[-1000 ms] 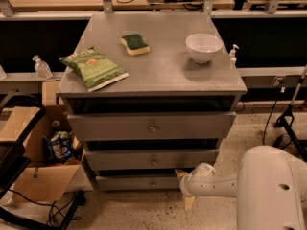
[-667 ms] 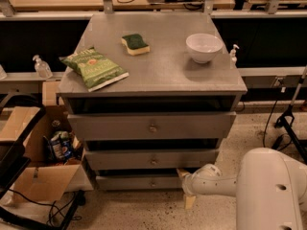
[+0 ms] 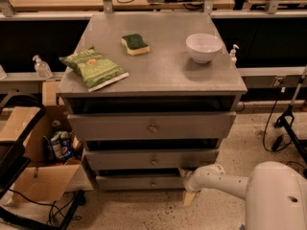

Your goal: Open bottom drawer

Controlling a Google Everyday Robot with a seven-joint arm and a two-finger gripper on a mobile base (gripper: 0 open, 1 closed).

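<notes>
The bottom drawer [image 3: 139, 182] is the lowest and slimmest grey front of the three in the grey cabinet, with a small round knob [image 3: 152, 182] at its centre. It sticks out only slightly from the cabinet. My gripper [image 3: 186, 185] is at the end of the white arm [image 3: 216, 178], which reaches in from the lower right. It sits low near the floor, at the right end of the bottom drawer's front and well to the right of the knob.
On the cabinet top [image 3: 163, 66] lie a green chip bag [image 3: 93, 67], a green-and-yellow sponge [image 3: 135, 43] and a white bowl [image 3: 204, 47]. An open cardboard box [image 3: 41, 176] with assorted items stands on the floor at the left. My white arm [image 3: 276, 198] fills the lower right.
</notes>
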